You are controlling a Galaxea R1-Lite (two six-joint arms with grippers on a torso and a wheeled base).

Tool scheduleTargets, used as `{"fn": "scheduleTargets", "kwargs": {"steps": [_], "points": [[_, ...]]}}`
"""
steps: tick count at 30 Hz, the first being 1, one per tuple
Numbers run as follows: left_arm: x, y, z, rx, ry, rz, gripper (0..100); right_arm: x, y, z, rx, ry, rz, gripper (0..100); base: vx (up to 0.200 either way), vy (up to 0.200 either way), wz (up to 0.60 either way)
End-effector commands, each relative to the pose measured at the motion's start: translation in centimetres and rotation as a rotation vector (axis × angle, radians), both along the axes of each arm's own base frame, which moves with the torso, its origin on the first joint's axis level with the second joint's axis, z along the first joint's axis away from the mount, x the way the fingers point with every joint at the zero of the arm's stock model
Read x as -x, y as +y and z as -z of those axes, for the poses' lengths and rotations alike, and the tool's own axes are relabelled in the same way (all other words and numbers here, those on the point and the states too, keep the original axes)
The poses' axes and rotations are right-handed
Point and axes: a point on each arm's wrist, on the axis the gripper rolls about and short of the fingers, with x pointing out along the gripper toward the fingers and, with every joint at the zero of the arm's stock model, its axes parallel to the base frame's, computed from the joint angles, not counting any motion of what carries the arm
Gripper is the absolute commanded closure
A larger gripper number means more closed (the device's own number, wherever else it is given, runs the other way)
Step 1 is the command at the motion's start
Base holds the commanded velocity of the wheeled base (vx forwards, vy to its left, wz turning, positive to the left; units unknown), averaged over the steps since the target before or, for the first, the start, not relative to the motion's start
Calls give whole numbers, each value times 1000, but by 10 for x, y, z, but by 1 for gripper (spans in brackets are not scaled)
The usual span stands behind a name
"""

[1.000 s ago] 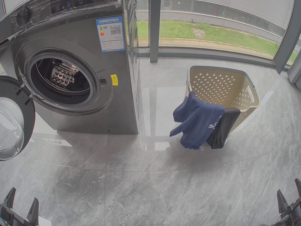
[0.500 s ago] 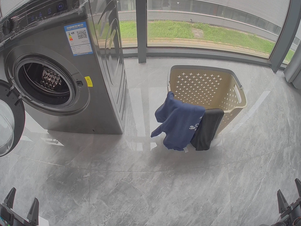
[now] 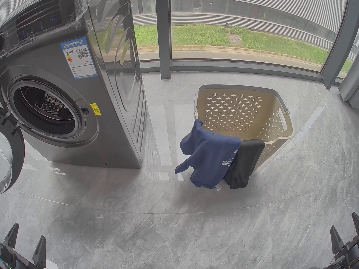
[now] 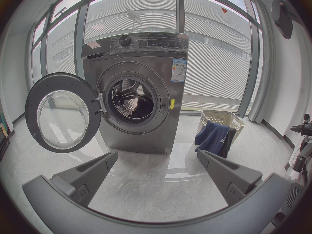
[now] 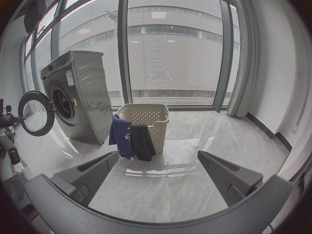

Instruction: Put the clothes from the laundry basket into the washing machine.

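Grey marbled floor tiles (image 3: 149, 225) ran up to a wall of tall windows (image 3: 243, 27), with grass and a ribbed building beyond the glass. A pale curtain (image 5: 240, 65) hung at the far right. On the robot's left stood the washing machine (image 3: 112, 105), a grey front-loader with plastic film over its control panel. Its round door (image 4: 63, 112) was swung fully open on the hinge side, and the steel drum (image 4: 133, 101) showed through the opening.

To the right of the machine, apart from it and nearer the window, sat the beige laundry basket (image 3: 239, 87), its walls pierced with star-shaped holes. Two pieces of clothing hung over its near rim, side by side and touching: a dark blue garment (image 3: 211, 155) on the side toward the machine and a black garment (image 3: 243, 163) just beside it. Both draped down the outside of the basket toward the floor.

The left gripper (image 4: 156, 155) hung low over bare floor, well apart from the machine, its jaws spread wide with nothing between them. The right gripper (image 5: 157, 154) was likewise wide and empty, facing the basket from well apart
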Motion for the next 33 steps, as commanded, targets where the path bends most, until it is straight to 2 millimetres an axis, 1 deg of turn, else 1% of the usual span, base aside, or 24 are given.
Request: {"fn": "scheduleTargets", "kwargs": {"steps": [1, 2, 23, 33], "points": [[0, 0, 5, -1, 1, 0, 0, 0, 0, 4, 0, -4, 1, 0, 0, 0, 0], [0, 0, 5, 1, 1, 0, 0, 0, 0, 4, 0, -4, 1, 0, 0, 0, 0], [0, 0, 5, 1, 2, 0, 0, 0, 0, 4, 0, -4, 1, 0, 0, -200, 0], [0, 0, 5, 1, 1, 0, 0, 0, 0, 4, 0, -4, 1, 0, 0, 0, 0]]}}
